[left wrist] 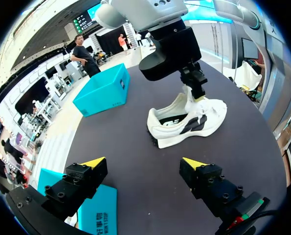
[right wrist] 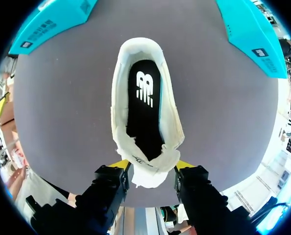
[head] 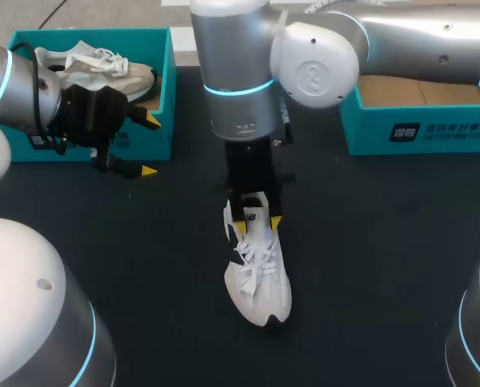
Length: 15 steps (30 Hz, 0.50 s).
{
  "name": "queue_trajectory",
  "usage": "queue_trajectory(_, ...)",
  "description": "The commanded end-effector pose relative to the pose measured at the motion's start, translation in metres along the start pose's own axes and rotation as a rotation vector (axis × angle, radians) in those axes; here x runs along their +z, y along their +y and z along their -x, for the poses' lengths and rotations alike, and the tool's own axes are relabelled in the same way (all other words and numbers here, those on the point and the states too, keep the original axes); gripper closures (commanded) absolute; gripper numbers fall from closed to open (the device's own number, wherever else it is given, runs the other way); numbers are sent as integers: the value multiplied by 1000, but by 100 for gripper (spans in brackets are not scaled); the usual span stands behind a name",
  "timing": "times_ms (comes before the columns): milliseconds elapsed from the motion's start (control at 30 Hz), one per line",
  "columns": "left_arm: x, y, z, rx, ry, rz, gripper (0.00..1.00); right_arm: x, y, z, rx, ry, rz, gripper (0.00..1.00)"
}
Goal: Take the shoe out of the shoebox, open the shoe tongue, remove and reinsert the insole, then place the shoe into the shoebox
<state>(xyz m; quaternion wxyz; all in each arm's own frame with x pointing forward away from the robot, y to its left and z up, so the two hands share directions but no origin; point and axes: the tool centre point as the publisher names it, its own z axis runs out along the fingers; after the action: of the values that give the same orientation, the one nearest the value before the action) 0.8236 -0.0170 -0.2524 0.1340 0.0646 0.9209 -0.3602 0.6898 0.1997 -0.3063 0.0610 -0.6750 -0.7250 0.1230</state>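
White shoe (head: 260, 282) upright on dark surface (head: 385, 242), well apart from left shoebox (head: 164, 89). Right tool (head: 256, 218) clamps raised tongue (right wrist: 150, 176) from both sides; black insole (right wrist: 145, 112) inside. Left tool (head: 148, 145) wide open, beside left shoebox.

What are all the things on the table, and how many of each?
White lace-up sneaker: one, white, middle of the table, toe pointing at the robot.
Black insole: one, black, inside that sneaker.
Pale sneaker: one, white and beige, inside the left shoebox.
Left teal cardboard shoebox: one, teal, far left corner.
Right teal cardboard shoebox: one, teal, brown inside, far right.
Black table: one, black, under everything.
Left yellow-tipped tool: one, black, open, by the left shoebox.
Right yellow-tipped tool: one, black, shut on the white sneaker's tongue.
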Motion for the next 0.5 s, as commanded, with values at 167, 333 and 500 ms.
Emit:
queue_trajectory(167,-1,-1,-1,0,-1,5,0,6,19,1,-30,-2,-8,58)
queue_trajectory(333,-1,-1,-1,0,-1,5,0,4,23,5,-43,-20,-7,61)
queue_trajectory(500,-1,-1,-1,0,-1,5,0,-8,21,14,-30,-52,20,60)
